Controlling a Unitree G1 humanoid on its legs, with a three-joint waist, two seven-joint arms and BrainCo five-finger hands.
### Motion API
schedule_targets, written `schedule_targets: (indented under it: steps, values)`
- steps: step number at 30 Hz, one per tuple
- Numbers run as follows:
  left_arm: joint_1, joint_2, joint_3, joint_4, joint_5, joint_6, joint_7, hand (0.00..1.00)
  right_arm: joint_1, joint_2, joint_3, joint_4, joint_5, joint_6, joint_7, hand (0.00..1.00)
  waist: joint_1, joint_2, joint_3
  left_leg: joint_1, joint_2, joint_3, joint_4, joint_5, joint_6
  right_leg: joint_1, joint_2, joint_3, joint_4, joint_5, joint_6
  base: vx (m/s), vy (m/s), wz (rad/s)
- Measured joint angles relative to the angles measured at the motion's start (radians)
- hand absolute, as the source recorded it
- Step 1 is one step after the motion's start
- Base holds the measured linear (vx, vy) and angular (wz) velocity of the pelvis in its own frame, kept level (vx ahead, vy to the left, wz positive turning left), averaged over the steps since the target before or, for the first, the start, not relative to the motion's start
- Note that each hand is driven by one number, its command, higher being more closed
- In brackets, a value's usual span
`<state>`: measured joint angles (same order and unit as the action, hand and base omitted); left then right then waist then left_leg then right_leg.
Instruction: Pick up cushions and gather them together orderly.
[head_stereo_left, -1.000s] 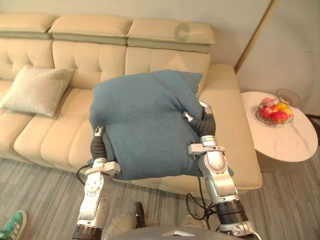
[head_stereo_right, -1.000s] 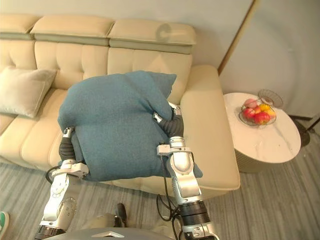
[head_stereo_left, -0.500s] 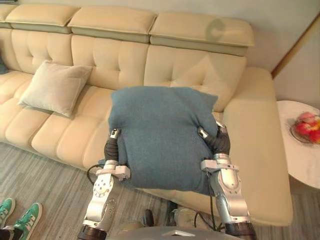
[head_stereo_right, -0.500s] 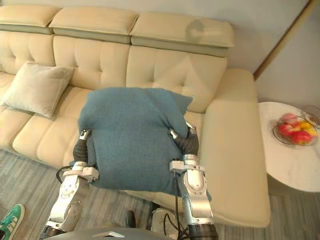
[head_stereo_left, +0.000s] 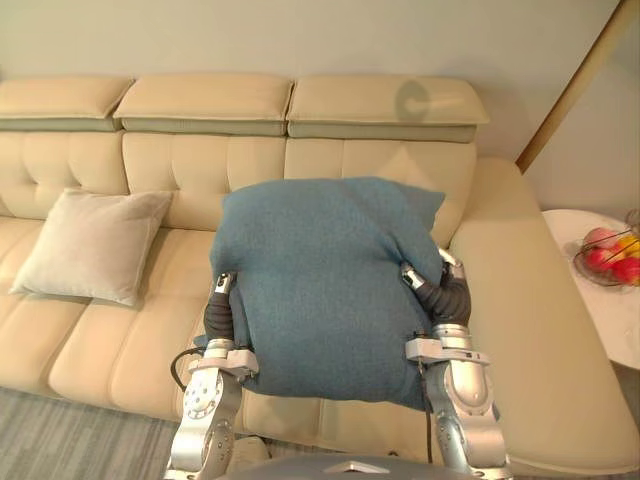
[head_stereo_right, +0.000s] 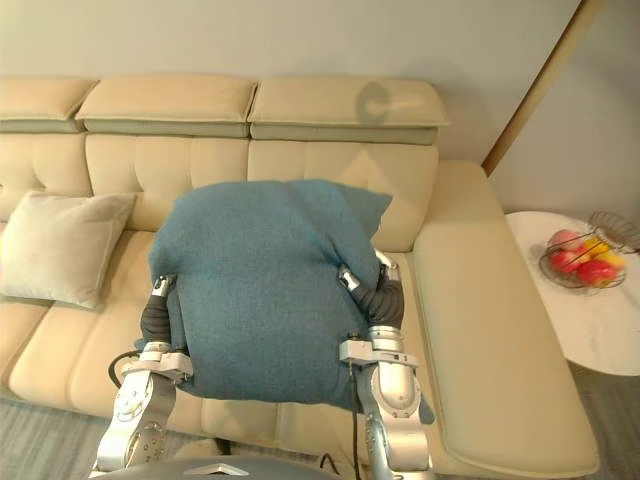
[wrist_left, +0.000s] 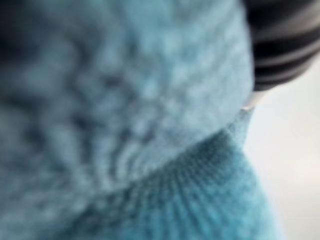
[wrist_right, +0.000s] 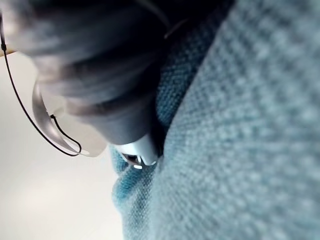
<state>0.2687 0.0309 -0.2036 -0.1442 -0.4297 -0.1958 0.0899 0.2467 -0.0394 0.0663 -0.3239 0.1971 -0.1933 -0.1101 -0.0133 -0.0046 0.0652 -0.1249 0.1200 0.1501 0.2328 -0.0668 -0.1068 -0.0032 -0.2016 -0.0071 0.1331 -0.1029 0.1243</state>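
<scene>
A large blue cushion (head_stereo_left: 325, 280) hangs in front of me, clamped between both hands above the seat of a cream sofa (head_stereo_left: 520, 300). My left hand (head_stereo_left: 219, 312) presses into its left edge and my right hand (head_stereo_left: 441, 293) into its right edge; the cushion covers only part of each hand. Blue fabric (wrist_left: 150, 150) lies right against the left wrist camera, and the same fabric (wrist_right: 240, 130) lies beside the dark cover in the right wrist view. A beige cushion (head_stereo_left: 92, 245) leans against the sofa back at the left.
A round white side table (head_stereo_right: 590, 325) stands to the right of the sofa with a wire fruit bowl (head_stereo_right: 580, 262) on it. A slanted wooden pole (head_stereo_left: 577, 82) runs up the wall at the right. Grey floor shows below the sofa's front.
The whole view has shifted, so the camera has moved. The blue cushion stays clamped between both hands in much the same pose.
</scene>
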Motion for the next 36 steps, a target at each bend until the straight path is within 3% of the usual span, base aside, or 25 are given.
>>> schedule_targets:
  steps: [2,5,7,12,18,21,25,29,33,36]
  values:
    - [0.003,0.007,-0.001,0.0,0.0,0.0,0.001,1.0,0.005,0.004,0.0,0.011,-0.001,0.0,0.005,1.0,-0.001,-0.011,-0.005,0.008,-0.014,0.023,0.001,-0.011,0.015,-0.011,-0.005,0.023,-0.016,0.036,0.002,0.05,0.171,-0.42]
    - [0.004,0.03,-0.002,0.004,0.0,0.002,0.0,1.0,0.001,0.018,-0.002,0.051,-0.001,-0.001,0.014,1.0,-0.007,-0.024,-0.014,0.007,-0.015,0.048,-0.012,-0.011,0.015,-0.035,-0.005,0.061,-0.038,0.042,0.012,-0.01,0.029,-0.45]
    - [0.004,0.03,-0.004,0.014,0.0,0.006,-0.002,1.0,-0.007,0.017,-0.007,0.094,-0.001,-0.001,0.014,1.0,-0.015,-0.022,-0.015,0.006,-0.014,0.048,-0.014,-0.014,0.011,-0.049,-0.001,0.091,-0.065,0.055,0.032,-0.07,-0.041,-0.57]
    - [0.001,0.03,-0.005,0.082,0.003,0.027,-0.006,1.0,-0.014,0.014,-0.012,0.201,-0.009,0.001,0.014,1.0,-0.033,-0.017,-0.019,0.007,-0.009,0.071,-0.027,-0.026,0.003,-0.102,0.016,0.184,-0.097,0.104,0.024,-0.06,-0.003,-0.51]
    - [-0.058,0.062,0.001,0.134,0.041,0.036,0.014,1.0,-0.099,0.007,-0.01,0.346,-0.007,0.002,0.012,1.0,-0.044,-0.014,-0.017,-0.009,-0.008,0.072,-0.028,-0.034,-0.008,-0.133,0.023,0.208,-0.109,0.136,0.031,-0.06,-0.007,-0.16]
    - [-0.234,0.096,0.005,0.219,0.044,0.035,0.074,1.0,-0.272,-0.025,-0.004,0.444,-0.001,0.004,-0.018,1.0,-0.046,0.004,0.019,-0.098,-0.009,0.064,-0.027,-0.005,-0.004,-0.215,0.028,0.213,-0.109,0.167,0.006,-0.14,-0.032,-0.06]
    - [-0.45,0.137,0.007,0.241,0.062,0.032,0.148,1.0,-0.488,-0.058,-0.006,0.463,0.002,0.005,-0.096,1.0,-0.048,0.024,0.114,-0.185,-0.008,0.049,-0.072,0.071,0.003,-0.307,0.034,0.205,-0.129,0.226,0.02,-0.12,-0.061,0.1]
    - [-0.725,0.193,0.01,0.333,0.107,0.025,0.227,1.0,-0.698,-0.063,-0.039,0.463,-0.007,0.005,-0.189,1.0,-0.041,0.027,0.171,-0.242,-0.006,0.024,-0.143,0.153,0.004,-0.379,0.042,0.182,-0.129,0.257,0.028,-0.11,-0.07,0.2]
    - [-1.039,0.251,0.017,0.422,0.141,0.006,0.304,1.0,-0.978,-0.097,-0.09,0.463,-0.076,0.004,-0.298,1.0,-0.026,0.031,0.23,-0.281,-0.007,0.0,-0.244,0.24,0.0,-0.453,0.05,0.157,-0.116,0.273,0.027,-0.09,-0.043,0.2]
    - [-1.233,0.274,0.054,0.499,0.187,-0.007,0.356,1.0,-1.185,-0.126,-0.109,0.475,-0.197,0.004,-0.373,1.0,-0.022,0.053,0.272,-0.31,-0.008,-0.015,-0.31,0.299,-0.001,-0.496,0.053,0.137,-0.118,0.287,0.031,-0.08,-0.034,0.15]
